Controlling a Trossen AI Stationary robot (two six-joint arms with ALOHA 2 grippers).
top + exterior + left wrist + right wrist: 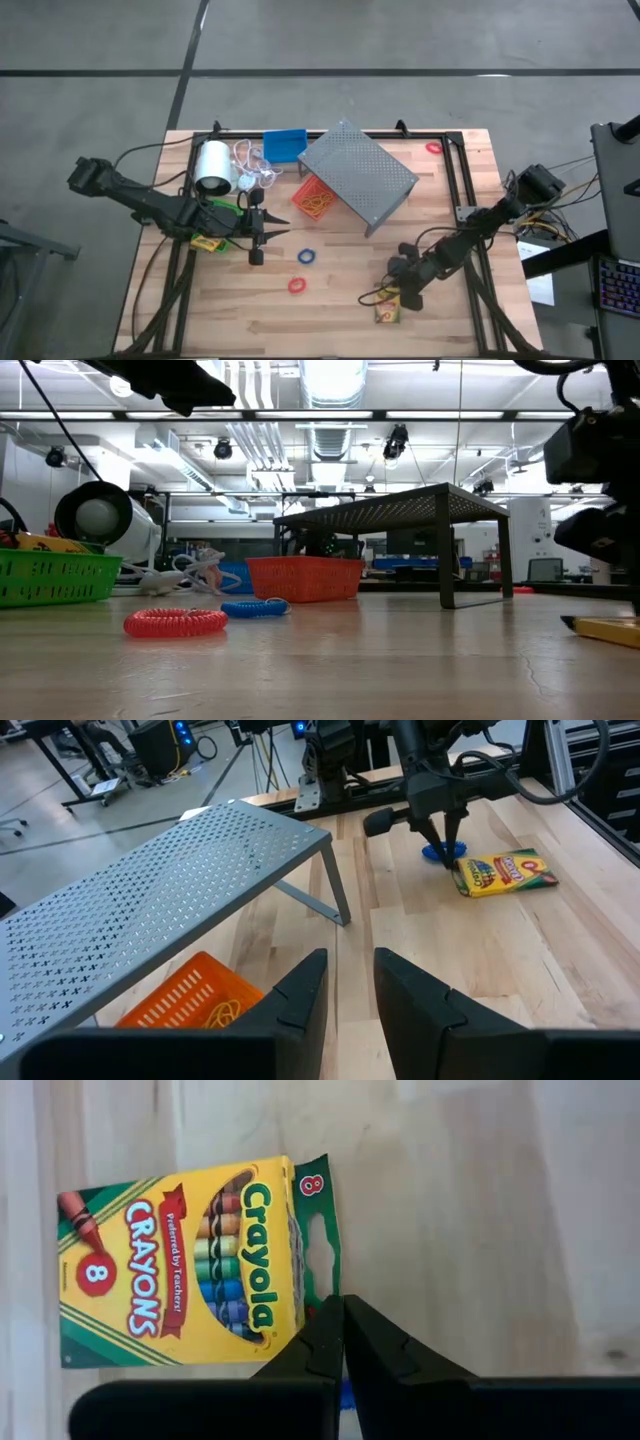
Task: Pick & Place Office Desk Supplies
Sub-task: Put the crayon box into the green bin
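A yellow-and-green crayon box (180, 1265) lies flat on the table near its front right (388, 306). My right gripper (343, 1308) is shut, its tips at the box's green flap end, slanting down from the right. A small blue band (440, 850) lies just behind those tips. My left gripper (350, 990) hangs open and empty above the table's left half (258, 238), just right of a green bin (225, 212) that holds another crayon box (205, 243). A blue ring band (306, 256) and a red one (296, 286) lie on the wood between the arms. My right gripper's shut fingertips (328, 1320) stand at the corner of the crayon box's green flap (318, 1270), coming from above at a slant. The box lies flat on the table. Whether the tips pinch the flap or only stand beside it, I cannot tell.
A grey perforated rack (358, 172) stands at the middle back, with an orange bin (315, 198) half under it. A blue bin (285, 145) and a white lamp with cord (212, 165) sit at the back left. Another red band (433, 148) lies at the far right.
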